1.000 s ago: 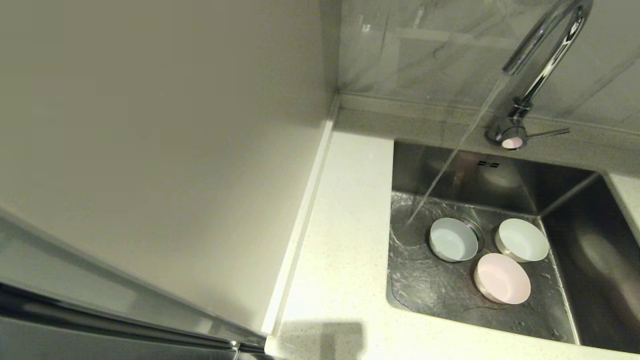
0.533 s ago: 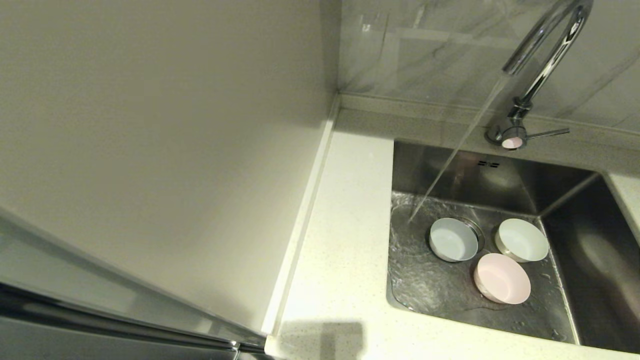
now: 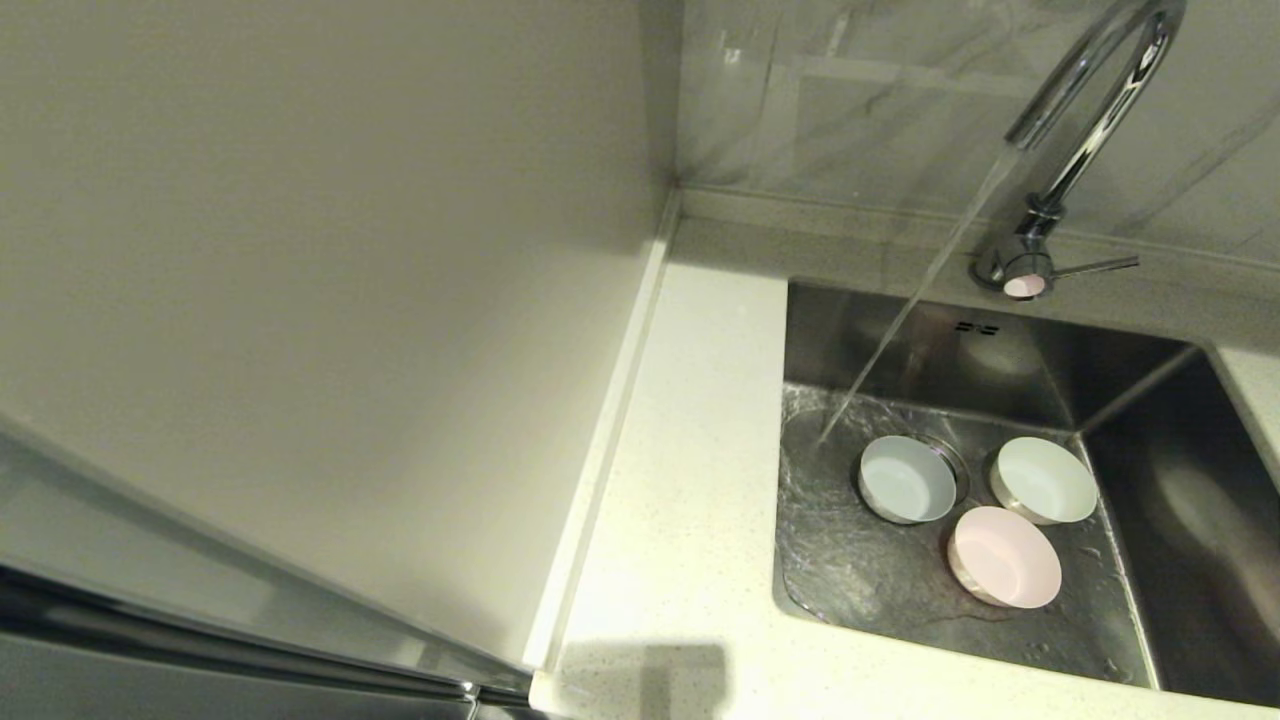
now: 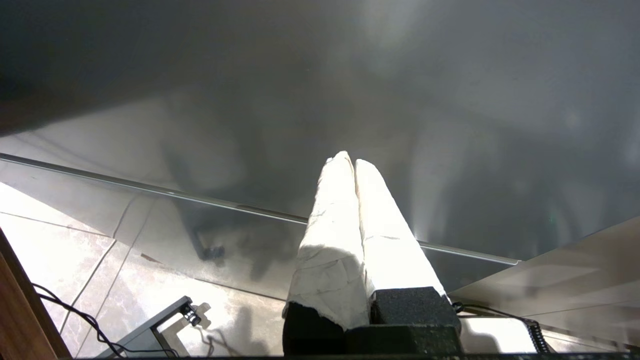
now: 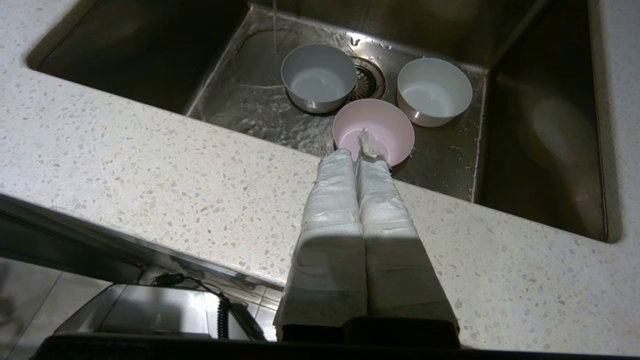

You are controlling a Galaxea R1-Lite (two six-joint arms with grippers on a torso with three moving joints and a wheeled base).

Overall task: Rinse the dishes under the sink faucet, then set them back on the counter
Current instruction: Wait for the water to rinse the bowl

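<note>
Nothing solid has shifted since a second ago; only the water's ripples differ. Off-white speckled counter surrounds the steel sink, whose floor is wet under a stream falling from the chrome faucet just beside the bowls. Three shallow bowls sit upright close together on the sink floor: the blue-grey bowl over the drain strainer, the whitish-mint bowl beside it, the pink bowl nearest the front wall. The right gripper hangs above the counter's front edge, wrapped fingers pressed together, pointing toward the pink bowl. The left gripper is parked low by a cabinet front, fingers together, holding nothing.
</note>
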